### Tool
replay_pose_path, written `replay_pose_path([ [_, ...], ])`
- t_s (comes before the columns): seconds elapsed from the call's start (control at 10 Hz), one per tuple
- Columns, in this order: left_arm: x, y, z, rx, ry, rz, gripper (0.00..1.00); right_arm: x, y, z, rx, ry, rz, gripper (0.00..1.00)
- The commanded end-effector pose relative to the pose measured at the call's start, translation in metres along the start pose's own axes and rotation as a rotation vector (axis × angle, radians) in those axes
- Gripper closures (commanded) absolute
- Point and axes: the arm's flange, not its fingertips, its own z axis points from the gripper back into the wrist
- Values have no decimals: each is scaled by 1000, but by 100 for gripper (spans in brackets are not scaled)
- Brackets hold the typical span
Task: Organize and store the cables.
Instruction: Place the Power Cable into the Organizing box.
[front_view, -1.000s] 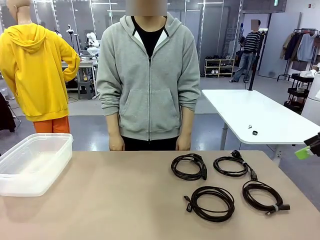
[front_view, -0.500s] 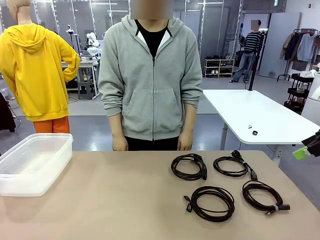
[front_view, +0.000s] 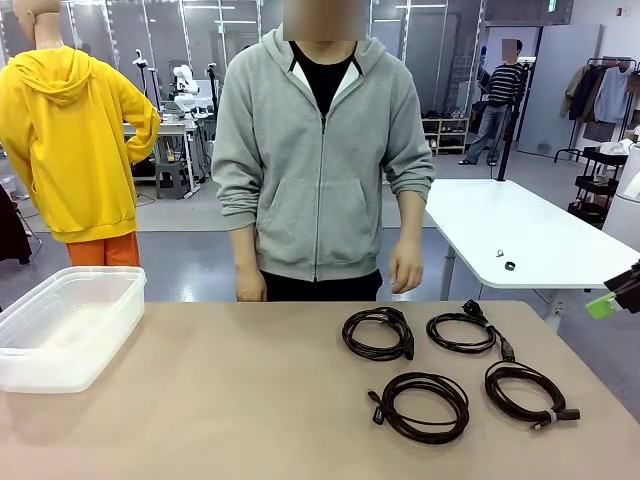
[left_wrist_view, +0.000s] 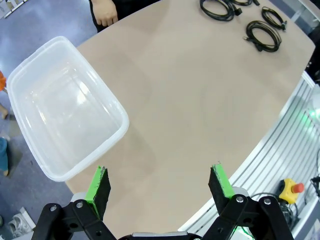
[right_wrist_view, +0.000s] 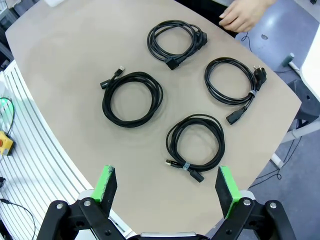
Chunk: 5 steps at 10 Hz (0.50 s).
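Several cables lie as black coils on the right half of the tan table (front_view: 220, 400): two at the back (front_view: 398, 322) (front_view: 440, 340) and two nearer me (front_view: 392, 420) (front_view: 500, 400). From above, the right wrist view has them too (right_wrist_view: 151, 45) (right_wrist_view: 107, 102) (right_wrist_view: 220, 150). My right gripper (right_wrist_view: 165, 173) hangs open high over the nearest coil, nothing between its green pads (right_wrist_view: 106, 181). One pad (front_view: 603, 306) pokes in at the front view's right edge. My left gripper (left_wrist_view: 159, 175) is open and empty, high above the table's near edge beside the clear bin (left_wrist_view: 122, 120).
The clear plastic bin (front_view: 120, 310) stands empty at the table's left end. A person in a grey hoodie stands at the far side, one hand (front_view: 405, 270) near the back coils, also seen as a hand (right_wrist_view: 245, 15). A white table (front_view: 520, 230) stands behind.
The person has stepped to the picture's right and swung one hand forward toward the table's far edge. The cables, bin and both grippers have not moved.
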Motion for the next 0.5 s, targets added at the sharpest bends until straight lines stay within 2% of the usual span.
replay_pose_path([
  [0.0, 1, 1, -1, -6, -10, -5, 0, -1, -1, 0, 10, -7, 14, 0],
  [0.4, 1, 1, -1, -6, -10, -5, 0, -1, -1, 0, 10, -7, 14, 0],
])
